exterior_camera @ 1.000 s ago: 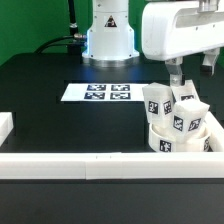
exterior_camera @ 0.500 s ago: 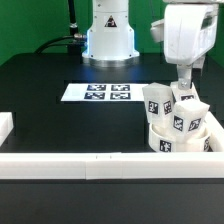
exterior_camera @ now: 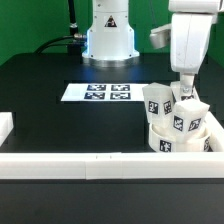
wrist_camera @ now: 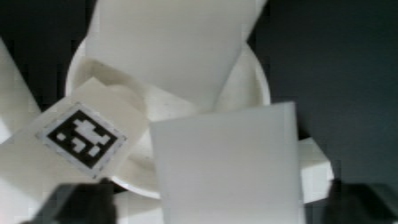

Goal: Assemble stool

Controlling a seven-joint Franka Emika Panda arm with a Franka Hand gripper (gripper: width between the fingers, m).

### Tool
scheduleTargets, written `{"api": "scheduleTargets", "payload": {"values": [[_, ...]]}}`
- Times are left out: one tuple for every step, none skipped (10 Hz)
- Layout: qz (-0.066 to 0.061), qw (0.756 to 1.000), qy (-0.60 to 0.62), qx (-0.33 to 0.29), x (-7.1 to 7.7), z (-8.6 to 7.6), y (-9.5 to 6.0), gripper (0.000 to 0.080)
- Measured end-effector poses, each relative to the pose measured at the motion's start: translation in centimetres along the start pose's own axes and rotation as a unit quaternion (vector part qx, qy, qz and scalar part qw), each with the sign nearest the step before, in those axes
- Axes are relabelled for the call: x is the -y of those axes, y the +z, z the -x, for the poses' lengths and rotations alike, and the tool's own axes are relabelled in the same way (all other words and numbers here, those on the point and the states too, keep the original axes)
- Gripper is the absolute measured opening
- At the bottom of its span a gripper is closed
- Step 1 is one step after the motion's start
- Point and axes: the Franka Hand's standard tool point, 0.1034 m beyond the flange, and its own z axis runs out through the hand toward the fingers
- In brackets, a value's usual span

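Black tabletop (exterior_camera: pixel 50 110), white rails round the edge. My hand (exterior_camera: pixel 186 88) is down on the rear leg (exterior_camera: pixel 187 100); I can't tell if the fingers are clamped or apart. Three legs stand in the round seat (exterior_camera: pixel 180 140) at the exterior view's right, near the front rail (exterior_camera: pixel 100 163). Marker board (exterior_camera: pixel 98 92) well apart. Looks like leg-seating; next I'd need a firm grip, then twist.

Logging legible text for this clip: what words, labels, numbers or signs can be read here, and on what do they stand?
No words, brands or numbers can be read in either view.
Marker board: black-and-white square tags only, no letters.
Stool legs and seat: the same kind of tags; one shows close up in the wrist view, a pattern, not text.
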Motion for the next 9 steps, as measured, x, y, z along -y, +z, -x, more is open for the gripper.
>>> {"api": "scheduleTargets", "payload": {"values": [[0.000, 1.000, 0.001, 0.000, -0.03, 0.05, 0.00, 0.0446], [0.000, 1.000, 0.001, 0.000, -0.04, 0.07, 0.00, 0.0335], [0.000, 1.000, 0.005, 0.000, -0.04, 0.08, 0.00, 0.0335], [0.000, 1.000, 0.018, 0.000, -0.05, 0.08, 0.00, 0.0335], [0.000, 1.000, 0.019, 0.000, -0.06, 0.12, 0.01, 0.0335], [-0.005, 0.998, 0.066, 0.003, 0.01, 0.29, 0.04, 0.0335], [-0.006, 0.991, 0.130, 0.003, 0.05, 0.24, 0.08, 0.0335], [-0.005, 0.981, 0.194, 0.002, 0.00, 0.12, 0.07, 0.0335], [-0.005, 0.966, 0.258, 0.002, 0.05, -0.02, 0.06, 0.0337]]}}
